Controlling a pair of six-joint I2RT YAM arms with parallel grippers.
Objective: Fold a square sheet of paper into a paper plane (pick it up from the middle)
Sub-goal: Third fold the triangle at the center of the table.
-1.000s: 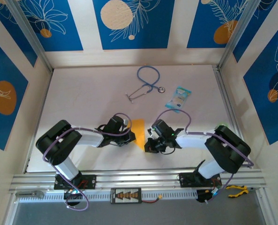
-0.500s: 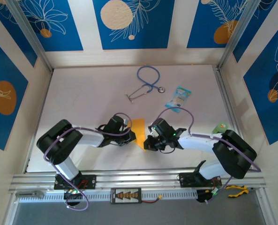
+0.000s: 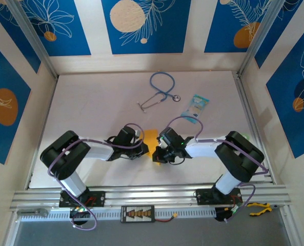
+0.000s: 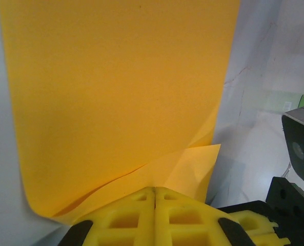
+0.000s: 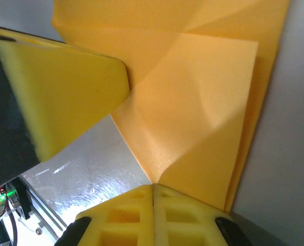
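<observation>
Since a second ago the right arm has swung inward, carrying the right gripper [image 3: 158, 154] leftward over more of the paper; the left arm has not moved. On the pale table [image 3: 90, 107], a stethoscope [image 3: 159, 92] and a light-blue packet [image 3: 195, 107] lie at the far side, well apart from the work. Between the two wrists lies the orange-yellow sheet of paper [image 3: 149, 137], partly folded into a narrow strip whose long axis runs away from the robot. The left gripper [image 3: 143, 148] meets its left edge and the right gripper its near right corner, so both arms are equally close. Both pairs of jaws are pressed together. The wrist views show folded paper reaching the tips, though whether it is pinched or merely pressed flat is unclear.
</observation>
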